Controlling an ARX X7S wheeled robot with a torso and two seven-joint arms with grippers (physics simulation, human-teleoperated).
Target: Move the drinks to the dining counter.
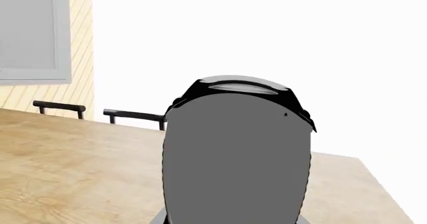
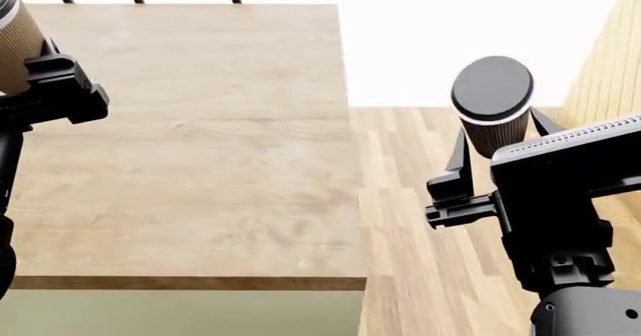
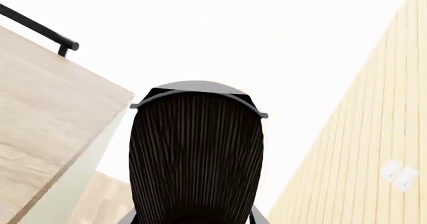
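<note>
**Two cups in hand, none yet on the counter**

Two drinks are off the ground in the head view. Your left gripper [image 2: 40,81] carries the tan paper coffee cup [image 2: 15,43] at the far left edge, over the light plank top of the dining counter [image 2: 200,148]. Your right gripper [image 2: 470,178] carries the ribbed grey-brown lidded cup [image 2: 493,107] out over the wood floor [image 2: 421,201], beside the counter's right edge and not above it. The counter top shows no drink set down, so I judge both placements still to do. No wine bottle appears in any view.

From the left wrist, the paper coffee cup fills the middle as a grey wall under a black lid [image 1: 237,91], pinched close to the camera, with the counter below and chair backs [image 1: 60,106] beyond.

From the right wrist, the ribbed cup stands upright and dark, finely grooved, with a rimmed lid [image 3: 197,96]; that gripper is clamped on it. The counter's corner lies to one side, a slatted wall [image 3: 360,149] to the other.
</note>
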